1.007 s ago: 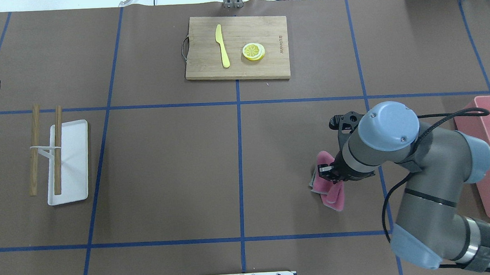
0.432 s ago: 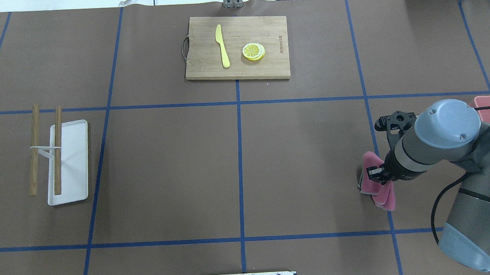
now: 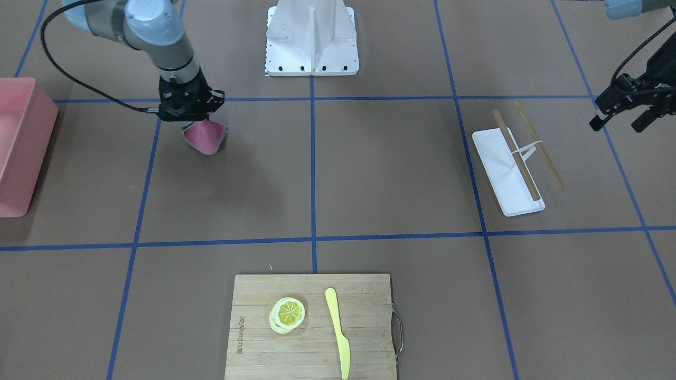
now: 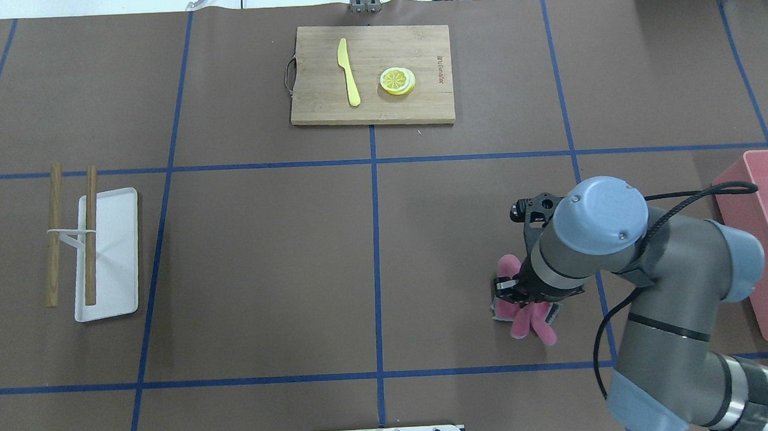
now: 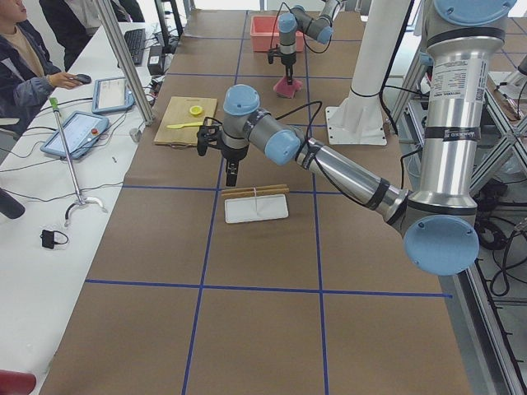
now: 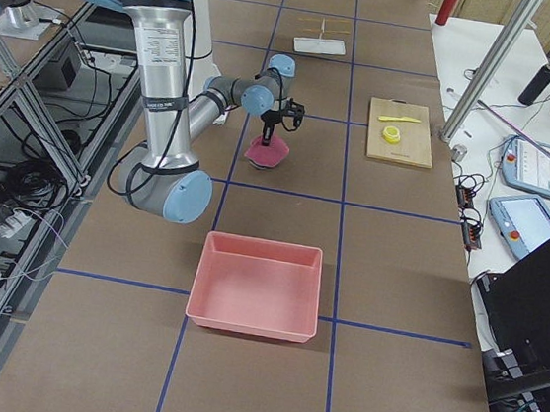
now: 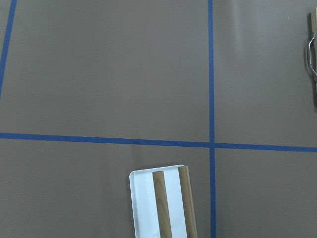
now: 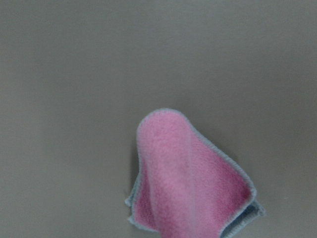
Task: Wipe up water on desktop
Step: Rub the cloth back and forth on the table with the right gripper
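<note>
Matte brown taped desktop (image 3: 369,174) lay under my right pincer (image 3: 196,120), clamped on the pink fleece cloth (image 3: 205,137); the left pincer (image 3: 617,122) hung spread, empty. Overhead, the cloth sat bunched beneath it; so little flat contact, I judged, could miss water I couldn't see.

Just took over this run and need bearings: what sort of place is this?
Most likely a robotics lab workcell, not a home kitchen: the brown desktop is gridded with blue tape, and control tablets lie on a side bench beside a seated operator.
</note>
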`<move>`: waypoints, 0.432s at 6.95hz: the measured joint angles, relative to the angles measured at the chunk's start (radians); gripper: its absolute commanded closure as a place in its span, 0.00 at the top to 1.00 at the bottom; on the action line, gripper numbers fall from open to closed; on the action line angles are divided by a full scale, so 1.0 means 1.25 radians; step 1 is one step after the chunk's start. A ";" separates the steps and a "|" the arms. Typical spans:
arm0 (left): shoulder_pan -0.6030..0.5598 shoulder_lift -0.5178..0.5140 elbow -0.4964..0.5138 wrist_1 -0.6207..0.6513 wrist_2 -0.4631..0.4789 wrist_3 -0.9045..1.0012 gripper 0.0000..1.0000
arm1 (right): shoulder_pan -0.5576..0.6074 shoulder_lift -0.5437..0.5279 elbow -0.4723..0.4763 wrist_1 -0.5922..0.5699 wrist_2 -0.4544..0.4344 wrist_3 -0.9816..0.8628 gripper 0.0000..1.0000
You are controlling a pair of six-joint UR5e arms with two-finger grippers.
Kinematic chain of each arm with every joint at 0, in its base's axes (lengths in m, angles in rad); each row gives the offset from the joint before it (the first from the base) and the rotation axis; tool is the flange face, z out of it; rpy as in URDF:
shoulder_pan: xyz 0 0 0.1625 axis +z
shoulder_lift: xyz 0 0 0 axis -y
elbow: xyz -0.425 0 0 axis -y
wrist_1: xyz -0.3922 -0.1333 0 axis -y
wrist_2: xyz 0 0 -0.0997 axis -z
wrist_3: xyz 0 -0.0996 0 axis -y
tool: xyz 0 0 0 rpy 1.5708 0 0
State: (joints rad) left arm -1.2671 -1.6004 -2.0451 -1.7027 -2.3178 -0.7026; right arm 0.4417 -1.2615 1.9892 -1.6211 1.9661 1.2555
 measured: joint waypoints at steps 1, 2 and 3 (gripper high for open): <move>-0.001 -0.001 -0.001 0.000 0.000 0.000 0.98 | -0.025 0.068 -0.039 -0.005 -0.013 0.053 0.00; -0.003 -0.001 -0.002 0.000 0.000 0.000 0.98 | -0.040 0.125 -0.075 -0.005 -0.021 0.094 0.00; -0.005 -0.001 -0.004 0.000 0.000 0.000 0.98 | -0.042 0.154 -0.097 -0.003 -0.024 0.116 0.00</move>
State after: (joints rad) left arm -1.2730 -1.6014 -2.0500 -1.7027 -2.3178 -0.7026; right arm 0.3891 -1.0693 1.8685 -1.6254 1.9365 1.4000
